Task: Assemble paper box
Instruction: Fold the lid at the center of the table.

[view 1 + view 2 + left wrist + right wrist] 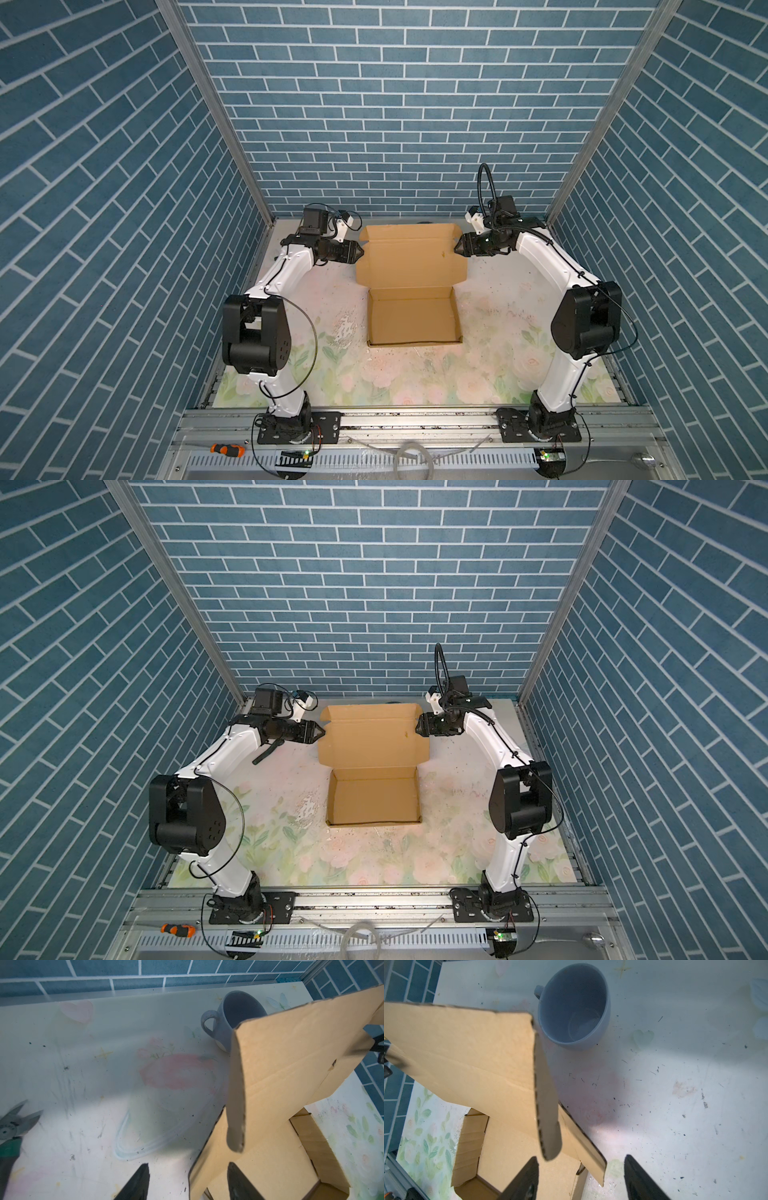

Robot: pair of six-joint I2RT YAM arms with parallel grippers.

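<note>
paper box (411, 320) on the table (519, 332), between left hand (361, 250) and right hand (455, 249), lid (409, 257) raised. fold both side ears (235, 1105) inward evenly, keeping the lid square. both hands level, pointing at each other, half open, holding nothing, side ears just ahead of the fingertips (141, 1180).

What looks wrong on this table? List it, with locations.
A grey mug stands empty on the table mat just beyond the paper box's raised lid, foreign to box folding. The lid carries a small dark blemish near one side edge. The mat is scuffed and peppered with black specks.
</note>
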